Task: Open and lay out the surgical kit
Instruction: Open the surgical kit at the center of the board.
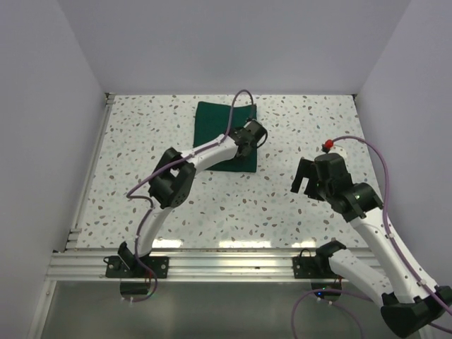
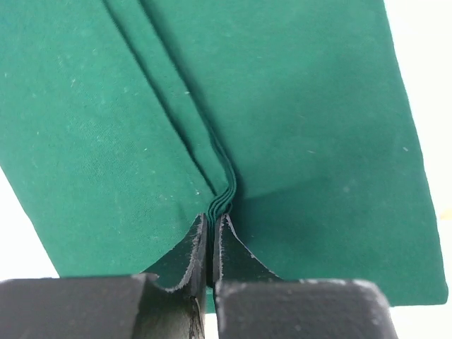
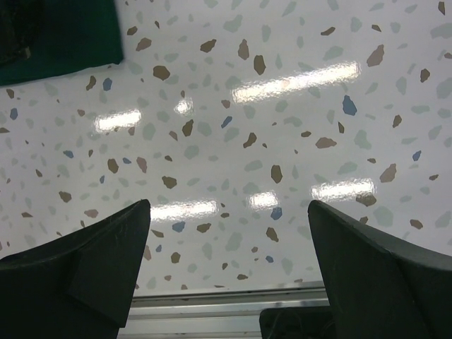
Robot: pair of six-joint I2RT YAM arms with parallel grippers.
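White plain walls [image 1: 233, 42] close the scene on three sides. Between them lies the counter [image 1: 282, 205], a light surface full of small brown, grey and blue speckles. Along its near edge runs a metal rail [image 1: 226, 263], and the two arm bases are bolted on it.

The right end effector [image 1: 305, 182] hangs above the speckled surface on the right side, well apart from the kit. Its two dark fingers [image 3: 92, 268] stand wide open and hold nothing. In its own wrist view only a corner of green cloth shows at the upper left.

The left arm [image 1: 176, 176] reaches diagonally from its base and covers the near right part of the kit in the top view. A purple cable [image 1: 236, 106] also makes a loop above the cloth.

The green cloth wrap [image 1: 212, 123] lies flat at the far middle of the counter, near the back wall and slightly turned. It is dark green, roughly rectangular and folded shut, so what is inside is hidden. In the left wrist view long folds run across the cloth, and several thin layers come together in one raised ridge. The left end effector [image 2: 212, 222] is closed on the end of this ridge, with the layer edges pinched between its tips. Tiny pale specks of lint sit on the fabric.
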